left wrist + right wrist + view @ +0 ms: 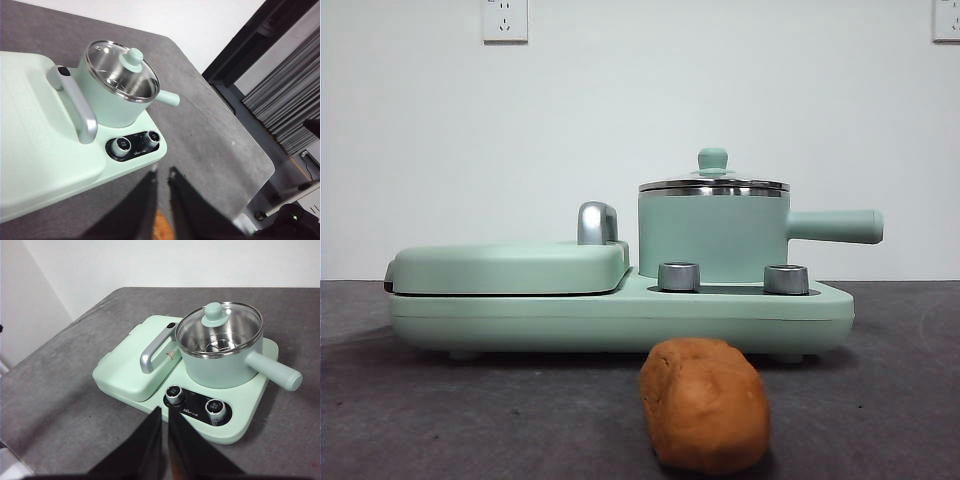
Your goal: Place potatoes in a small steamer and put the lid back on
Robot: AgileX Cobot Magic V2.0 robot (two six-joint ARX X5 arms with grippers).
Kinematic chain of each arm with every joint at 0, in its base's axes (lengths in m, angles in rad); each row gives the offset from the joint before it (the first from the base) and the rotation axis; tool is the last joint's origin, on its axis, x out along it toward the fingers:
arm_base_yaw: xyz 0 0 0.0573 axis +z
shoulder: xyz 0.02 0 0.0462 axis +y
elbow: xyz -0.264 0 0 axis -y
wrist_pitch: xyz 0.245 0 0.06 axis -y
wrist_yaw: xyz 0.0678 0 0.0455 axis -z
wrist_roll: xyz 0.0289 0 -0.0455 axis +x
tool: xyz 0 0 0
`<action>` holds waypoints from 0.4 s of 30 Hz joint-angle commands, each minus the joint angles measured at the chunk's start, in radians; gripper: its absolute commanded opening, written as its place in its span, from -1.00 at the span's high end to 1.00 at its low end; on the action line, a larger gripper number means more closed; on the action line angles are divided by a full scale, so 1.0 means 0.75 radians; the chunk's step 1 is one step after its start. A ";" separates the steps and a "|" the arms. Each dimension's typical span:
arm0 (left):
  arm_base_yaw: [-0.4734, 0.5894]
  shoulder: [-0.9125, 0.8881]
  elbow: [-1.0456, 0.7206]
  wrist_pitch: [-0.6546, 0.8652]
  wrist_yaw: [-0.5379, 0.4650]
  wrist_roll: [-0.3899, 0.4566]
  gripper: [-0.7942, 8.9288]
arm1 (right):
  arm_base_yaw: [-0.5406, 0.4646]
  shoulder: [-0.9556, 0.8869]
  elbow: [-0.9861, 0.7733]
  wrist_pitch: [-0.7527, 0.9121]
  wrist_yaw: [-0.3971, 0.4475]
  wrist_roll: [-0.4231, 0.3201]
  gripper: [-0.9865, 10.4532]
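Potato, oblong, lumpy, orange-brown (705, 405): on grey table, sliver showing just beneath nearly closed left gripper (161, 175), long axis running front-to-back. Right gripper (165, 412) likewise nearly closed, holding nothing. Beyond: mint-green cylindrical steamer (713, 235), handle pointing right, glass lid (713, 183) on.

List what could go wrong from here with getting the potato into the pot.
The lid sits closed on the steamer, so lowering the potato first would jam against glass. Its knob is small and a grasp may slip. The potato looks narrower than the pot, but it might still catch on the rim.
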State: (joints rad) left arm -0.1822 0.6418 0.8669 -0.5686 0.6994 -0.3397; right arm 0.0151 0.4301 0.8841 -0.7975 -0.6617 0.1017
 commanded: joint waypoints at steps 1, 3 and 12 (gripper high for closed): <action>-0.009 0.012 0.025 0.013 0.007 0.023 0.29 | 0.004 0.009 0.022 0.009 -0.006 -0.022 0.77; -0.011 0.023 0.025 0.016 0.008 0.024 0.02 | 0.004 0.009 0.022 0.009 -0.005 -0.022 0.59; -0.041 0.123 0.034 0.055 0.008 0.024 -0.13 | 0.004 0.009 0.022 0.009 -0.005 -0.016 0.08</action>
State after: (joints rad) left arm -0.2066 0.7197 0.8680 -0.5426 0.7025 -0.3325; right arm 0.0151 0.4301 0.8841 -0.7975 -0.6617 0.0975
